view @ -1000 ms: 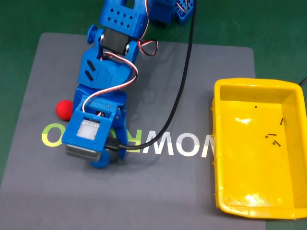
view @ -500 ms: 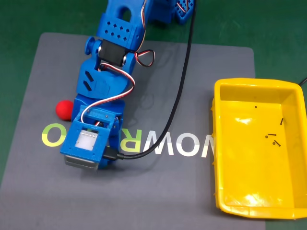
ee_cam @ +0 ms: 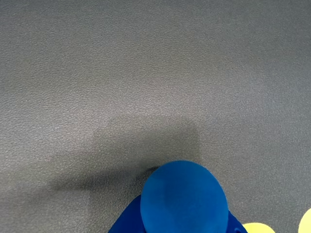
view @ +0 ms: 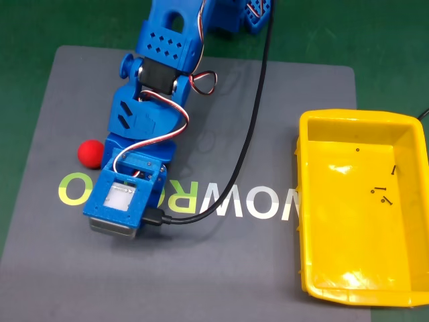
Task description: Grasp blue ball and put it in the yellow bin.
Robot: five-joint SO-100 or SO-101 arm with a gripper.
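Note:
In the wrist view the blue ball [ee_cam: 183, 196] sits low in the middle, just over the grey mat. Blue parts of my gripper [ee_cam: 182, 221] hug its lower left and right sides, so the gripper looks shut on it. In the fixed view the blue arm [view: 144, 117] reaches down over the mat's left half. Its wrist camera housing [view: 120, 198] hides the fingers and the ball beneath it. The yellow bin [view: 355, 115] stands at the right edge of the mat, well apart from the arm, with a few black specks on its floor.
A red ball [view: 89, 153] lies on the mat just left of the arm. A black cable [view: 248, 144] runs from the wrist up across the mat. White and yellow-green lettering [view: 268, 201] is printed on the grey mat [view: 322, 80], with green table around it.
Over the last second the wrist shifted slightly left and toward the mat's near edge, and the jaw part sticking out on its right side drew in. Since half a second ago it has barely moved.

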